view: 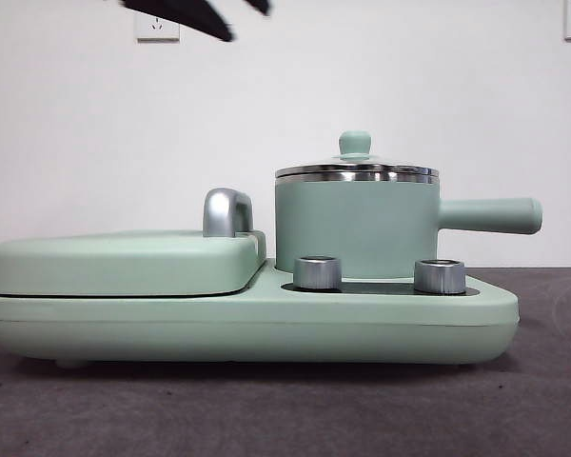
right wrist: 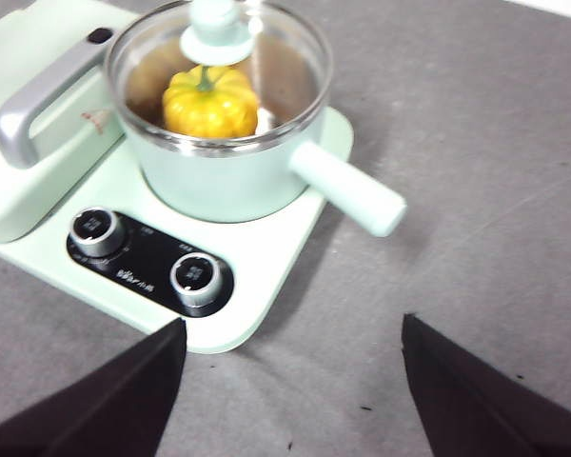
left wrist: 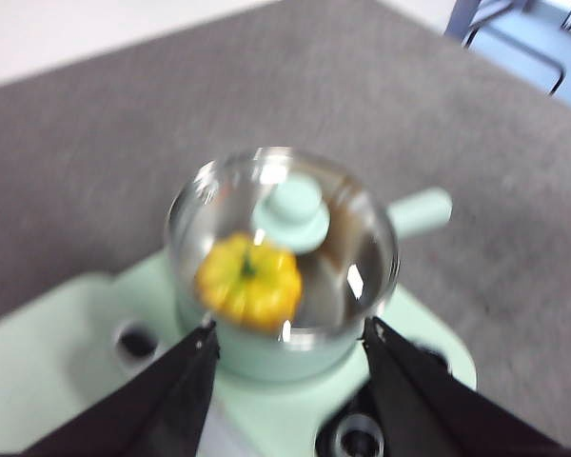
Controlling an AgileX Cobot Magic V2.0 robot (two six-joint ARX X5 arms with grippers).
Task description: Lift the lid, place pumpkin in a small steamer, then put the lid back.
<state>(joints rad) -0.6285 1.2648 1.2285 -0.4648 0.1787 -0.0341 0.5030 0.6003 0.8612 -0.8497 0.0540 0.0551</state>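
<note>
The grey counter (view: 285, 409) carries a wide mint-green appliance base (view: 247, 328), the landmark here. On one side of the base lies a flat green cover (view: 124, 262) with a chrome handle (view: 226, 211); on the other side, behind two silver knobs (right wrist: 97, 231), stands the small steamer (view: 357, 227), its long side handle (view: 490, 215) reaching out past the base's edge.

The lid (view: 357, 171) sits level on the steamer's steel rim, so the pot looks closed. Through the glass, the pumpkin (right wrist: 209, 100) rests inside the steamer, stem up, beside the green knob (right wrist: 216, 33). Judged from this, all three steps of the task appear done.

The left pincer (left wrist: 287, 367) hangs above the steamer, jaws half open and holding nothing, with the pot showing between them; that fits a pincer clear of the lid it handles. The right pincer (right wrist: 290, 381) hovers over bare counter off the base's knob side, also open and empty, probably kept clear of the work. In the front view only dark arm tips (view: 186, 14) show high above the cover.
</note>
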